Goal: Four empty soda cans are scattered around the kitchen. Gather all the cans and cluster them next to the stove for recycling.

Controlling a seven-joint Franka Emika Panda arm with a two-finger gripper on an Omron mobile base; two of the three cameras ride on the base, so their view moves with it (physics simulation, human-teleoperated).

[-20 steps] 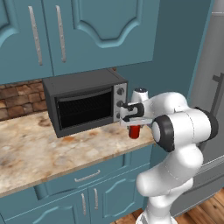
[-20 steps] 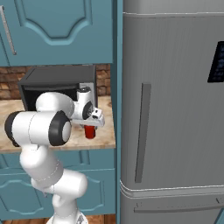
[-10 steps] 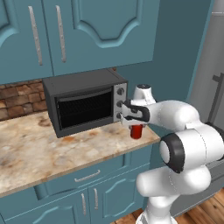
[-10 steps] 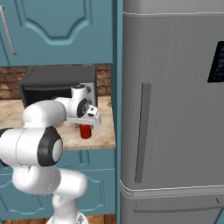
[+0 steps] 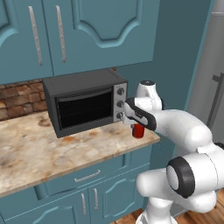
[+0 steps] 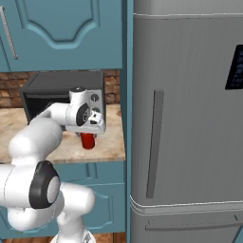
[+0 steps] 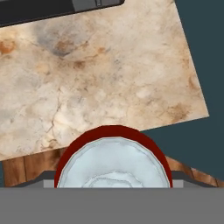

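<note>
Red can: a red soda can (image 5: pixel 138 130) hung upright under the gripper (image 5: pixel 134 124), its base in the air out past the counter's front edge; in the hand view its pale top (image 7: pixel 113 164) with a red rim sat low in the picture
Gripper: pointed down over the can, with the can's top up between the fingers; the jaws stood partly apart, closed on the can's sides
Counter: a mottled beige stone counter (image 5: pixel 39 151) ran off to the left, with broad bare stone in front of the oven and leftward
Counter edges: the can was near the counter's right front corner (image 6: pixel 118 156); in the hand view the stone's edge ran close beside the can, with wooden floor (image 7: pixel 26 166) showing beyond it
Toaster oven: a dark grey toaster oven (image 5: pixel 85 101) with three knobs stood behind and left of the can, its knob panel well behind the gripper, leaving a broad gap on that side
Right side: a teal side panel (image 5: pixel 183 57) rose just right of the counter's end, and past it the steel fridge (image 6: pixel 185 118) with a long vertical handle; the arm's elbow stood forward of both
Above: teal wall cabinets (image 5: pixel 87 30) hung over the oven, well clear of the gripper
Below: teal drawers and doors (image 5: pixel 83 192) under the counter edge
</note>
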